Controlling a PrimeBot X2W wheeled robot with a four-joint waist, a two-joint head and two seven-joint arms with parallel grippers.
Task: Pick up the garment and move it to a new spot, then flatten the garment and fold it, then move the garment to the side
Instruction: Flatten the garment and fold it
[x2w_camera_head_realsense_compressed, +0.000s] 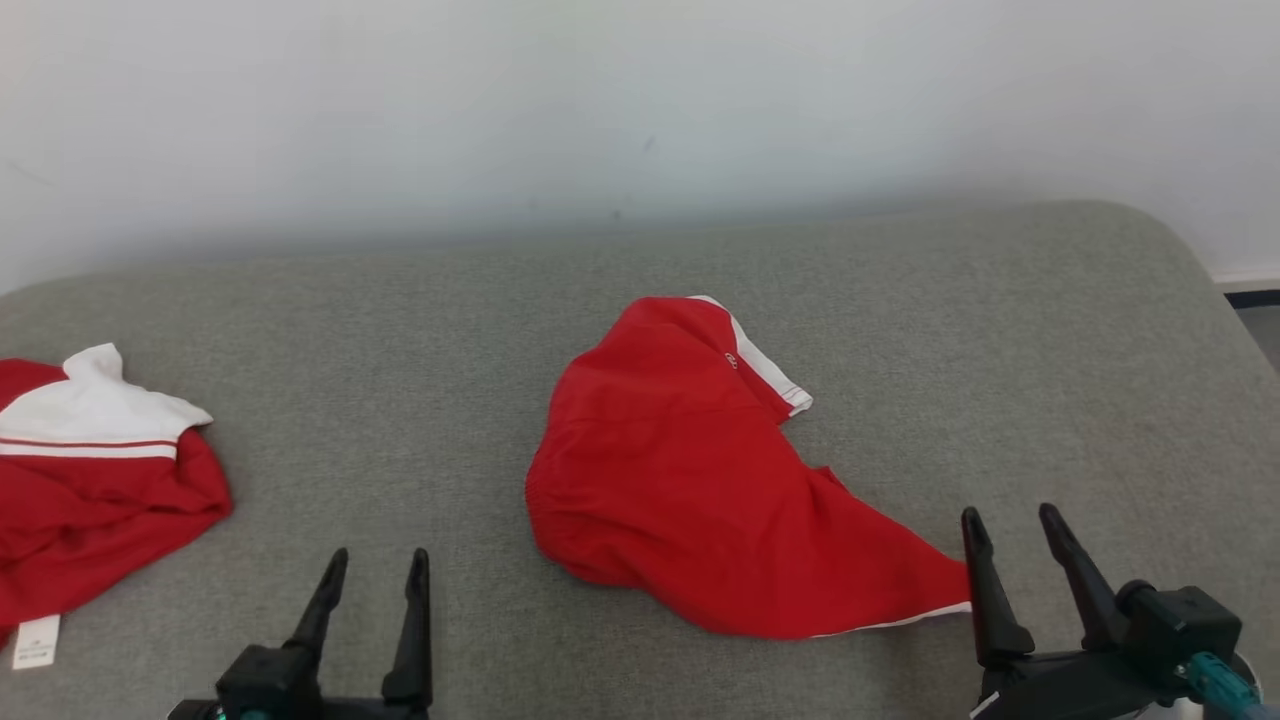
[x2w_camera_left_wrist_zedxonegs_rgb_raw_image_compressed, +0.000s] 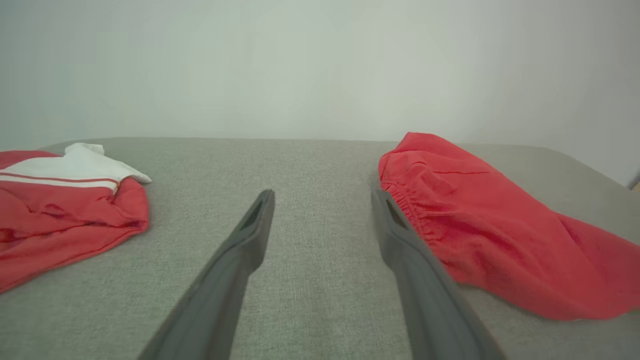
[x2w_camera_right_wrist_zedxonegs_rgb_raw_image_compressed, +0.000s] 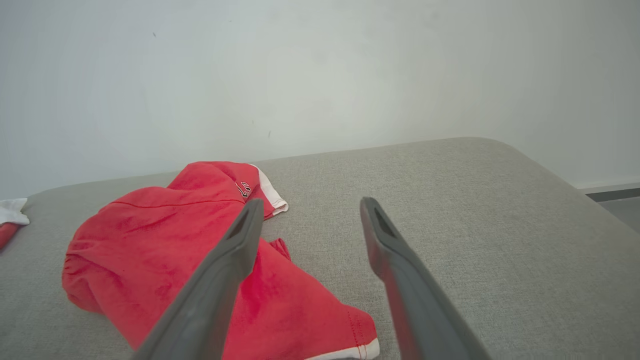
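garment (x2w_camera_head_realsense_compressed: 660, 470), a pair of red shorts with white trim, lies crumpled near the middle of the grey upholstered surface (x2w_camera_head_realsense_compressed: 400, 330). its elastic waistband faces left and one white-hemmed leg trails to the near right. neither pincer holds it. judging from how it lies, the step in hand is the flattening: the cloth is bunched and partly doubled over itself, and no fold has been made.

the right pincer (x2w_camera_head_realsense_compressed: 1010, 515) stands open at the near right with nothing between its fingers. its left finger is just beside the trailing hem corner, and i cannot tell whether it touches the cloth. the arm is low and points far and slightly left, so in the right wrist view the garment (x2w_camera_right_wrist_zedxonegs_rgb_raw_image_compressed: 160, 235) spreads under and to the left of the pincer (x2w_camera_right_wrist_zedxonegs_rgb_raw_image_compressed: 312, 202).

the left pincer (x2w_camera_head_realsense_compressed: 380, 555) is also spread wide and empty, low at the near left and pointing straight to the far side. in its own view the pincer (x2w_camera_left_wrist_zedxonegs_rgb_raw_image_compressed: 322, 195) has the gathered waistband of the garment (x2w_camera_left_wrist_zedxonegs_rgb_raw_image_compressed: 475, 235) just off its right finger.

the next move probably calls for each pincer to pinch the edge closest to it, waistband on the left and hem on the right, then draw the two apart to spread the cloth. a second red and white garment (x2w_camera_head_realsense_compressed: 90, 500) lies well apart at the far left and should be left alone.
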